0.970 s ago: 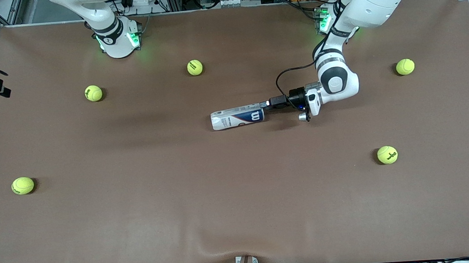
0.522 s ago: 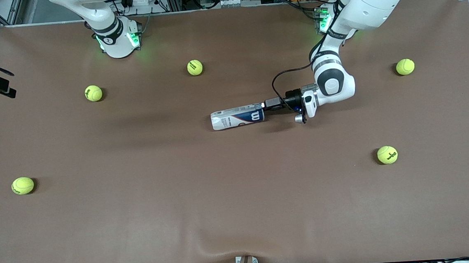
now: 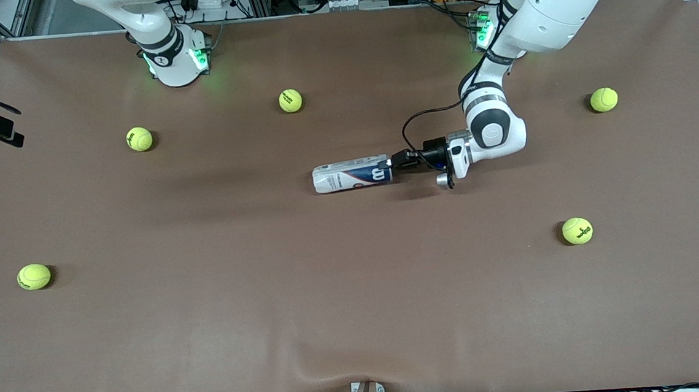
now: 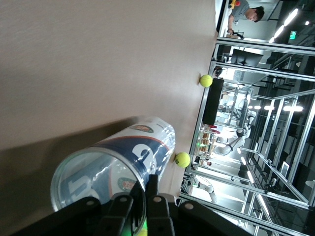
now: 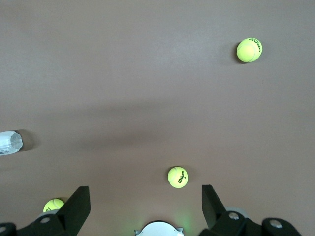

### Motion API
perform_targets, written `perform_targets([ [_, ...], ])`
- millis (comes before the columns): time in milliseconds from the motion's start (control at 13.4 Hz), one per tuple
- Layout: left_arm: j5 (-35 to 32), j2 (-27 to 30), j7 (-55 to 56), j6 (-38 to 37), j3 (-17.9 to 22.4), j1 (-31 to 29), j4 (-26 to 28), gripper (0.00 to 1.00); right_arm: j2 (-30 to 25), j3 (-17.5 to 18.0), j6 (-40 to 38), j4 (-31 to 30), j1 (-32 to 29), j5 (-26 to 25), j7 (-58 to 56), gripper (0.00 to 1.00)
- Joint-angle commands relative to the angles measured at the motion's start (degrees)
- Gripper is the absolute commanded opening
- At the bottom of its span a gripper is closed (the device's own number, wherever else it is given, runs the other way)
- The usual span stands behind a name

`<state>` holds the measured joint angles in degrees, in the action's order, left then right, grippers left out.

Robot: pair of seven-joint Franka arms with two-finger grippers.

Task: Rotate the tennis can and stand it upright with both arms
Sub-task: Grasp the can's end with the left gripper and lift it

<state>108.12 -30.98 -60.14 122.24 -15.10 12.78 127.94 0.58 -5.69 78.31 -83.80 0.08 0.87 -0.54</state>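
**Colleague:** Where is the tennis can (image 3: 353, 176) sitting right now?

**Me:** I'm seeing it lying on its side near the middle of the front view, flat on the desk (image 3: 357, 306). Its long axis is running almost straight across the picture, with the navy-banded end pointing toward the left arm's end of the desk.

**Colleague:** And your jaws?

**Me:** I'm holding the left gripper (image 3: 389, 163) low at that navy end, reaching in along the can's own axis. In the left wrist view its jaws are pinched together on the can's rim (image 4: 140, 194), one finger (image 4: 153, 194) outside the wall and the other inside the open mouth. So the left gripper (image 4: 142, 196) is gripping the can by its lip.

**Colleague:** What about the other arm?

**Me:** It's waiting. The right gripper (image 5: 142, 209) is showing at the far left edge of the front view; its wrist view is looking down on bare desk and three tennis balls (image 5: 177, 177), with its jaws spread wide and empty. One end of the can is just peeking in at the middle left edge of that picture.

**Colleague:** So which arm is leading?

**Me:** I'm judging the left, since it's already on the can; the right is well apart from the free end and would have to come across before both can tip it up.
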Motion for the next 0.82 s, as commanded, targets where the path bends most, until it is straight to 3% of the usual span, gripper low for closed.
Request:
perform_targets([
  [0,-0.88,0.57,4.83,0.98,-0.37,0.75,-2.16,0.0,-0.14,0.06,0.44,-0.22,0.36,-0.7,0.45,1.0],
  [373,-4.32,1.98,15.48,2.55,-0.46,2.86,-6.65,0.0,-0.06,0.06,1.05,-0.49,0.44,-0.43,0.28,1.0],
  [597,-12.2,2.95,26.0,6.5,-0.46,4.26,-10.86,0.0,-0.14,0.06,0.35,-0.49,0.45,-0.43,0.28,1.0],
  [746,-16.96,3.73,32.43,8.09,-0.46,4.88,-12.8,0.0,-0.23,1.98,0.44,-0.49,-1.13,-0.43,0.28,1.0],
])
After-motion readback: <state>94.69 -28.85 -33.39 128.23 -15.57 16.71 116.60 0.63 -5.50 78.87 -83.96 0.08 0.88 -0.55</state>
